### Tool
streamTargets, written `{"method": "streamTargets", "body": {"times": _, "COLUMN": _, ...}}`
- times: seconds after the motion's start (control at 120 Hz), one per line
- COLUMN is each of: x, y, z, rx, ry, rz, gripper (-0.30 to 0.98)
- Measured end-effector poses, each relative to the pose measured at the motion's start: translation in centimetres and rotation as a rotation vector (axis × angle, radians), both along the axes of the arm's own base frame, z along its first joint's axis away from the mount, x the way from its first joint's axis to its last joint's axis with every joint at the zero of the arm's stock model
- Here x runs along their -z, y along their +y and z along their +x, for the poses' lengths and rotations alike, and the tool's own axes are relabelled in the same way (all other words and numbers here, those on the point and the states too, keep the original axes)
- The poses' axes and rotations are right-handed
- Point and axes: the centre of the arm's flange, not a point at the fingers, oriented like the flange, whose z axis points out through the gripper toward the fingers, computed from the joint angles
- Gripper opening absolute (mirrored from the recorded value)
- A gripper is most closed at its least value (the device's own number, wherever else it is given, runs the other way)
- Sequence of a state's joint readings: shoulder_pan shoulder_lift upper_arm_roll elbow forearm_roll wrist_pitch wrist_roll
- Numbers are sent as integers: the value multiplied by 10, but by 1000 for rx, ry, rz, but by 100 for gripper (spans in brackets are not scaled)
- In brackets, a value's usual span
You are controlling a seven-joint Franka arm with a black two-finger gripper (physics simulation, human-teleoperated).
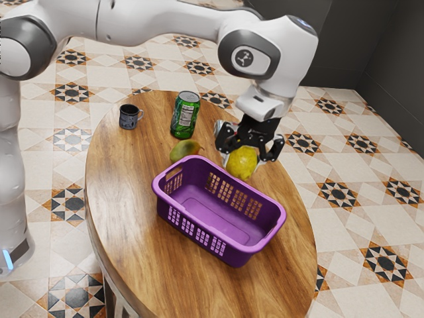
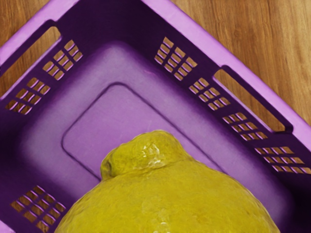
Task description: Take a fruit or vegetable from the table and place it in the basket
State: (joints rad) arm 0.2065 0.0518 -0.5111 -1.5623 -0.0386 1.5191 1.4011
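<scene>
Reads as a home interior, kitchen or dining area (can't tell which): patterned tile floor (image 1: 358,225) throughout, dark wall (image 1: 384,56) upper right of exterior view, 1 rounded wooden table (image 1: 132,218) mid-frame, 1 mug (image 1: 128,117), 1 drink can (image 1: 185,116).

Plump yellow lemon (image 1: 241,163), knobbed at one end, between the fingers (image 1: 272,152), above the upright, latticed purple basket (image 1: 205,223).

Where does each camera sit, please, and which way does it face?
Exterior view: beside the arm, looking down at the table; the arm and end effector show.
Wrist view: carried at the arm's end, facing down past the yellow fruit into the basket.
Shared: fruit, basket, tabletop.
</scene>
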Motion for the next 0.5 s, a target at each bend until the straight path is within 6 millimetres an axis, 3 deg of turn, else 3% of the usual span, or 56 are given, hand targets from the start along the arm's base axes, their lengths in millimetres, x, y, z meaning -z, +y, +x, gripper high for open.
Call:
{"method": "streamTargets", "body": {"times": 0.083, "x": 2, "y": 5, "z": 2, "rx": -22, "ry": 4, "rz": 3, "gripper": 38}}
{"method": "streamTargets", "body": {"times": 0.283, "x": 4, "y": 11, "z": 3, "rx": -66, "ry": 16, "rz": 16, "gripper": 60}}
{"method": "streamTargets", "body": {"times": 0.5, "x": 4, "y": 6, "z": 1, "rx": -87, "ry": 22, "rz": 21, "gripper": 66}}
